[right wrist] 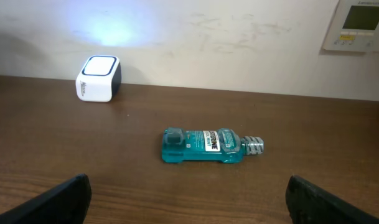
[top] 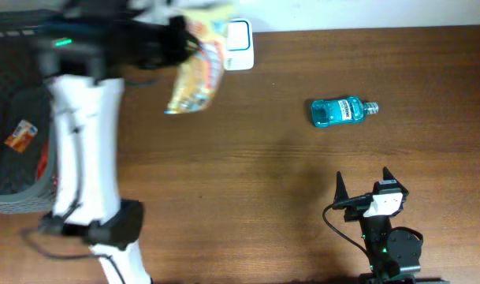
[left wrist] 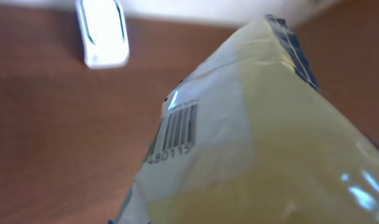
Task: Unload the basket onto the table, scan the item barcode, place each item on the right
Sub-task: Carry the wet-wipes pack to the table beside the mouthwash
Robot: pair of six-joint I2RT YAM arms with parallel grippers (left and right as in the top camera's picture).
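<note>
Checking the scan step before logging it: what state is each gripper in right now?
Left gripper: shut on the crinkly yellow plastic snack bag.
Right gripper: open, holding nothing.

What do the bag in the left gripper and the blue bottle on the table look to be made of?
Bag: probably thin glossy plastic film; it creases and throws bright glints near the printed barcode.
Bottle: seemingly clear smooth plastic, with teal liquid showing through and a white-and-blue label stuck on its side.

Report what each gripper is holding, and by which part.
The left gripper holds the snack bag by a side edge; blur hides the exact spot. The right gripper is open and holds nothing.
</note>
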